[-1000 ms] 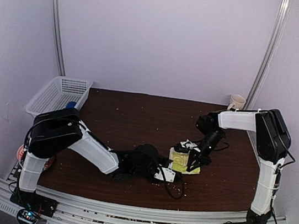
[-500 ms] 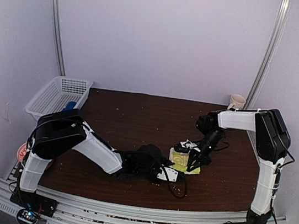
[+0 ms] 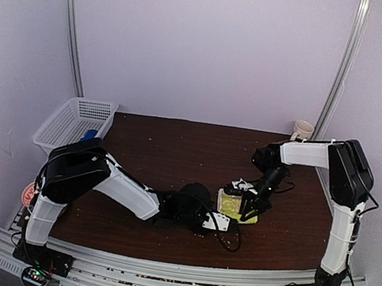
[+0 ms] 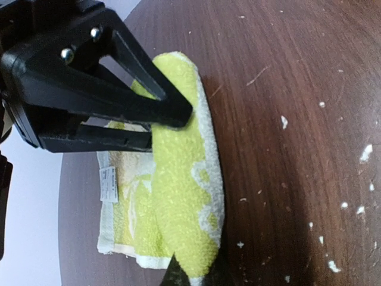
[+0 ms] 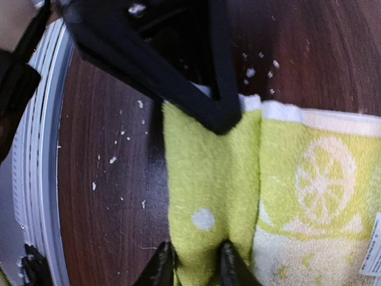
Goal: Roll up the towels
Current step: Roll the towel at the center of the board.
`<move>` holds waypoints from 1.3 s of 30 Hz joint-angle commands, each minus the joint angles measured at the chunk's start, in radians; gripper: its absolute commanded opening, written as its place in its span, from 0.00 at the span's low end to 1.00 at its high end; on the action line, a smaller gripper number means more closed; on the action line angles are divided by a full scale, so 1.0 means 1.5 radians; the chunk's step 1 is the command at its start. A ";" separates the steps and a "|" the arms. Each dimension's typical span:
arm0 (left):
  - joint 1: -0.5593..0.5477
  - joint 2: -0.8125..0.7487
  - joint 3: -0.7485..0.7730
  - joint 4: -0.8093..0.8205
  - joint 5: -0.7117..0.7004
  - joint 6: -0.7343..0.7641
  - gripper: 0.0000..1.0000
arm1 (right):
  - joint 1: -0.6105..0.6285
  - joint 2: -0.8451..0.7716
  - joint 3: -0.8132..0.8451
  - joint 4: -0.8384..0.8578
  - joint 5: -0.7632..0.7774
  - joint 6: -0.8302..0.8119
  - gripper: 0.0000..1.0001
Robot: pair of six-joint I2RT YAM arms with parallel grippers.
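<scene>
1. Since a second ago, the left arm (image 3: 127,194) has slid a little further across the table (image 3: 176,148) toward the right. Its tool has gone from wide to closed. The right arm has barely shifted, but its tool has begun to loosen.
2. At one end of the roll, the left tool (image 5: 223,119) is pinched shut on the yellow-green towel (image 4: 190,196).
3. At the other end, the right tool (image 5: 195,267) stands narrowly parted, with one finger on each side of the roll. I cannot tell whether it presses the cloth.
4. That towel lies on the table right of centre, between the two tools. It is partly rolled: a tight tube runs along one edge, and the flat, patterned remainder with its label lies just beside it.
5. Gripping at the two ends likely keeps the tube straight and stops the terry from springing open. With the left clamped, the right seems free to let go and re-grip for another turn.
6. A blue patch, probably the blue towel (image 3: 90,133), shows in the white basket (image 3: 65,125) at the far left, well apart from both tools. Judging by this, less than half the job is done.
</scene>
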 commanded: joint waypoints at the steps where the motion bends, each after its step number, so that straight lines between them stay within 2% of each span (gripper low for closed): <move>1: -0.002 0.001 0.026 -0.113 0.065 -0.067 0.00 | -0.006 -0.082 -0.058 0.057 0.052 0.005 0.39; 4: 0.000 0.001 0.043 -0.158 0.081 -0.112 0.00 | -0.012 -0.142 -0.106 0.110 0.078 0.004 0.62; 5: 0.000 0.003 0.050 -0.172 0.082 -0.130 0.00 | -0.016 -0.159 -0.121 0.125 0.084 0.005 0.86; 6: 0.001 0.005 0.062 -0.189 0.083 -0.145 0.00 | -0.018 -0.179 -0.134 0.150 0.090 0.010 0.98; 7: 0.002 0.007 0.070 -0.204 0.090 -0.161 0.00 | -0.022 -0.199 -0.146 0.170 0.096 0.018 1.00; 11: 0.014 0.009 0.096 -0.256 0.145 -0.223 0.00 | -0.034 -0.284 -0.204 0.272 0.138 0.071 1.00; 18: 0.039 0.020 0.143 -0.315 0.229 -0.303 0.00 | -0.036 -0.513 -0.422 0.602 0.244 0.158 1.00; 24: 0.053 0.039 0.195 -0.372 0.267 -0.351 0.00 | -0.038 -0.636 -0.610 0.827 0.271 0.131 1.00; 25: 0.055 0.042 0.204 -0.383 0.269 -0.357 0.00 | -0.038 -0.637 -0.625 0.826 0.255 0.131 1.00; 28: 0.062 0.052 0.222 -0.399 0.289 -0.379 0.00 | -0.038 -0.621 -0.616 0.719 0.173 0.015 1.00; 30: 0.071 0.056 0.227 -0.400 0.312 -0.397 0.00 | -0.036 -0.618 -0.618 0.689 0.145 -0.028 1.00; 33: 0.084 0.064 0.235 -0.403 0.337 -0.421 0.00 | -0.032 -0.628 -0.645 0.698 0.117 -0.066 0.99; 39: 0.112 0.090 0.254 -0.413 0.381 -0.465 0.00 | 0.002 -0.648 -0.710 0.762 0.098 -0.105 0.87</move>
